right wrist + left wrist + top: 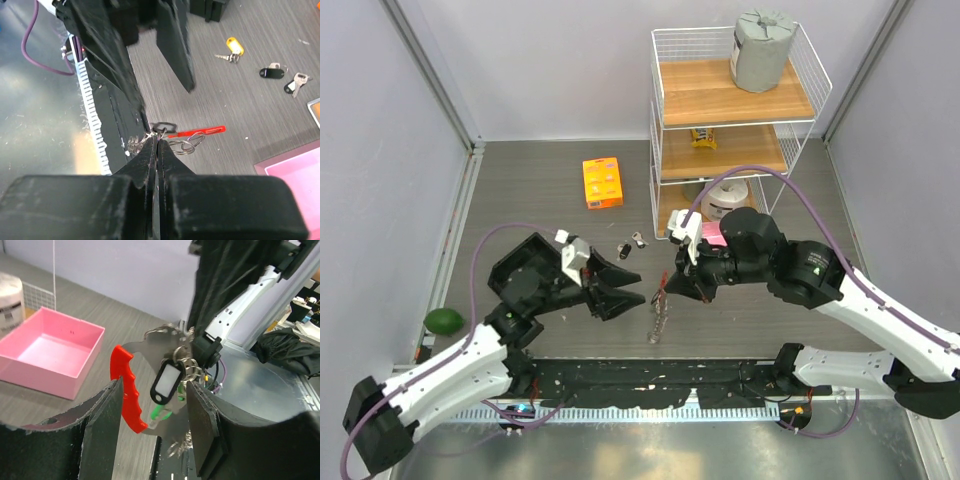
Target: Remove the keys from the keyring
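Your right gripper, pressed together on the wire of the keyring, holds the bunch clear of the table. The red strap and the remaining keys hang down below the pinch. Your left gripper stands spread and grips nothing. The bunch lies just ahead of its fingertips, framed in the gap between them (the wrist view shows the black tag nearest the middle and the strap towards the left finger). The bunch's long axis runs top to bottom, across the line of your left arm's reach. That arm is the free one and the nearer, so the next pinch looks to be its job, on a single key rather than the strap. Three loose keys lie on the table beyond, well apart from both grippers.
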Controlling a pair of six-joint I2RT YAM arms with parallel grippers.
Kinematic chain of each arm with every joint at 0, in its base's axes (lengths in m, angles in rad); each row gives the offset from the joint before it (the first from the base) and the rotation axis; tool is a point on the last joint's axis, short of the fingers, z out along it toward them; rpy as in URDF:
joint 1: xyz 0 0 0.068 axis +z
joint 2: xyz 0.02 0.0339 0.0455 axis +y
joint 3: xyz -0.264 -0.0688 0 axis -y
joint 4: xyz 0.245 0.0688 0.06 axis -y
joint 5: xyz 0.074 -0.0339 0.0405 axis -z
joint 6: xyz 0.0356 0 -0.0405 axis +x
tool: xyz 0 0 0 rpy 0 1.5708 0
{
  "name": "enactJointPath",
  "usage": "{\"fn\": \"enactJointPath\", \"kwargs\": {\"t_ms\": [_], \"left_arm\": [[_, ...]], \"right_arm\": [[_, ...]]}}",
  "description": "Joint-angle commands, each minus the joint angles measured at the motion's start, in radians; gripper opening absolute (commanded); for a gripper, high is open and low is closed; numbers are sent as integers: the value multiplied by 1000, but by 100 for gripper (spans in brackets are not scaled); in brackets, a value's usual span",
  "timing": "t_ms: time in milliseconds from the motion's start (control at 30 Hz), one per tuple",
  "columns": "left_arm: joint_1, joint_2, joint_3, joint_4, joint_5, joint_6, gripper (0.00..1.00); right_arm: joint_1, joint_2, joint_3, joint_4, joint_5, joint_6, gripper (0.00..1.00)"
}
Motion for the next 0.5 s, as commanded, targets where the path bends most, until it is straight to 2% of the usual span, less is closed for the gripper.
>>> {"fn": "enactJointPath", "kwargs": {"t_ms": [0,167,467], "left_arm": [[-8,108,24,176,27,-54,58],[-24,140,59,186,33,6,62],[-48,162,62,221,76,61,63]], "right_arm": [[1,-25,20,113,9,17,5],[-1,-16,22,113,-5,18,5],[1,-5,16,130,-21,17,5]]}}
